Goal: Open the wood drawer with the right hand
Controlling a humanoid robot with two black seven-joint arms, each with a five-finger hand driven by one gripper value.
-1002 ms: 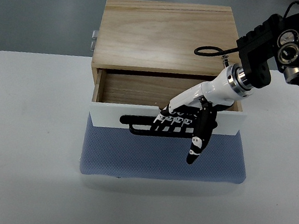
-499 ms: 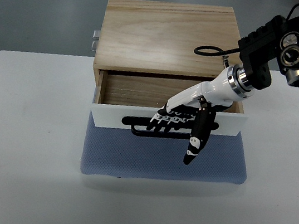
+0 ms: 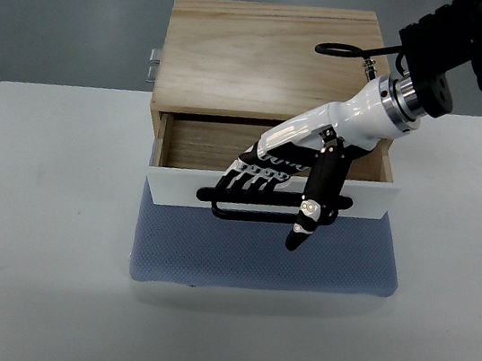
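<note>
Sitting across most of the frame is a white table (image 3: 34, 231), so that's the biggest thing going on. Next down in size, a wood drawer box (image 3: 268, 57) is taking up the 12 o'clock part of the table, and its drawer (image 3: 219, 145) is sticking out toward 6 o'clock, partly open, with the bare wooden inside showing. The white drawer front (image 3: 176, 187) is facing 6 o'clock and carrying a black handle (image 3: 246, 210) that's running sideways along it. A blue-grey mat (image 3: 256, 260) is lying under the box and poking out on the 6 o'clock side, right below the white front.

The right arm (image 3: 460, 50) is coming in from about 2 o'clock, all black joints and a loop of cable near the wrist. The right hand (image 3: 284, 164) is reaching down over the open drawer, its 4 fingers (image 3: 246, 174) lying curled over the top edge of the front, just above the handle, but I honestly can't tell if they're actually touching the bar or gripping anything. The thumb (image 3: 309, 211) is pointing straight down toward 6 o'clock, crossing in front of the handle and tipping over the mat.
</note>
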